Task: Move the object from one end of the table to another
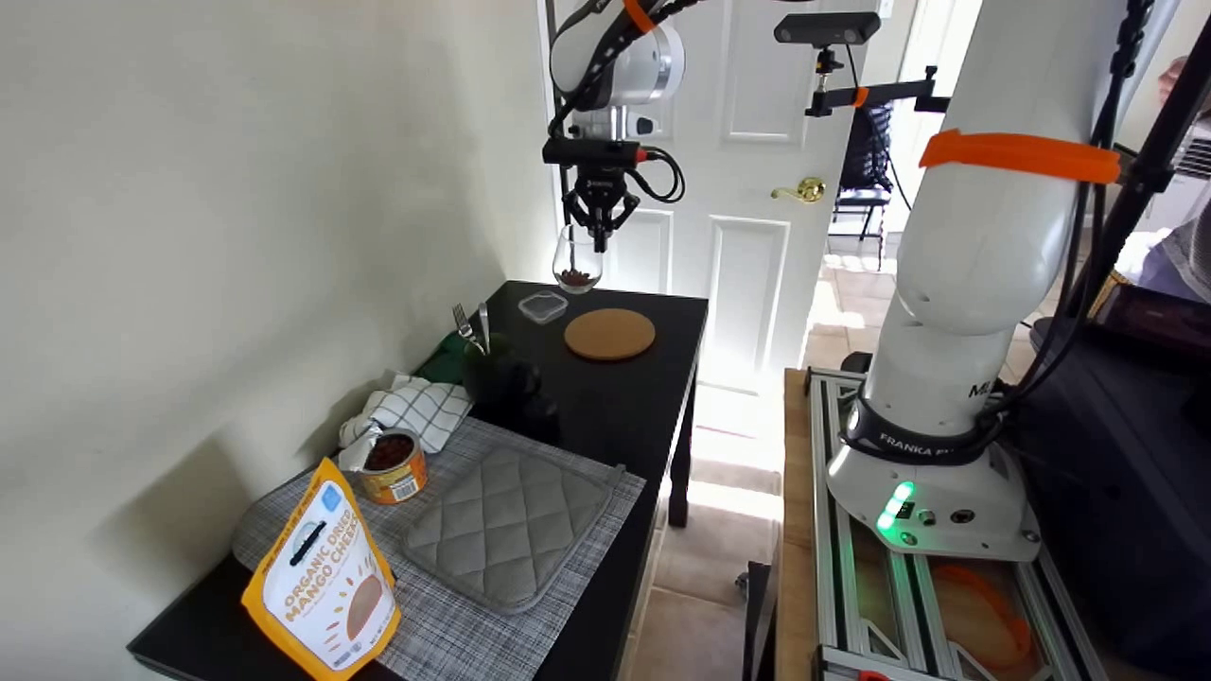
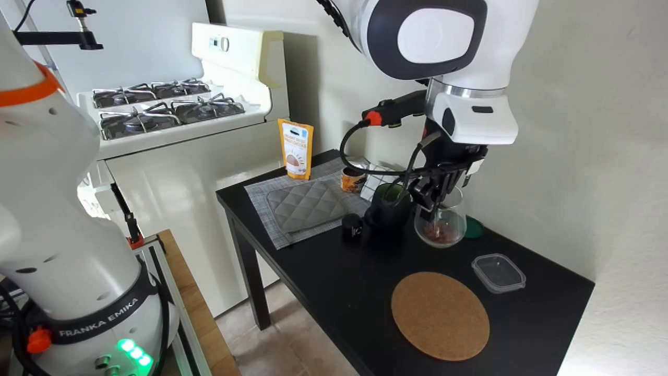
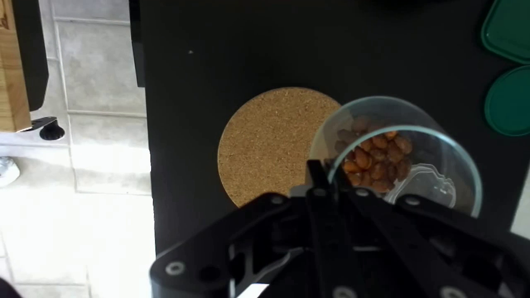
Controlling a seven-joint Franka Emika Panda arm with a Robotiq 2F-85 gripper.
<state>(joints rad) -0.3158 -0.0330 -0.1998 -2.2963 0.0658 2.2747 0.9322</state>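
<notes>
The gripper (image 1: 600, 242) is clamping the glass tumbler (image 2: 446, 230) by its rim, holding it clear above the worktop (image 2: 344, 292), nearer the long edge by the wall (image 2: 563, 156) and toward the short edge facing the door (image 1: 747, 274). Grasp and lift are appearing complete; lowering and release are pending, and the views are not showing which end is intended.
</notes>
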